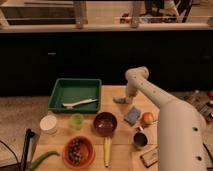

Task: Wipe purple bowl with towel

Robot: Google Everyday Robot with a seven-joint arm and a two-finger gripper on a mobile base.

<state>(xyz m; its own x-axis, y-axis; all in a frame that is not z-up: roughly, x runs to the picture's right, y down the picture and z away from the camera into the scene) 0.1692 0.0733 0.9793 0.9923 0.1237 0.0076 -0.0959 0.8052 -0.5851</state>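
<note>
The purple bowl (105, 123) stands upright near the middle of the wooden table (117, 155). The towel (120, 100), a small pale grey cloth, lies on the table at the back, behind and to the right of the bowl. My gripper (126, 97) is down at the towel, at the end of the white arm that reaches in from the right. It is well apart from the bowl.
A blue sponge (132, 115) and an orange fruit (148, 118) lie right of the bowl. A metal cup (140, 140) stands in front of them. A green tray (57, 102) sits back left, with a pale green cup (76, 120), a white cup (48, 124), an orange bowl (78, 151) and a banana (106, 151) nearby.
</note>
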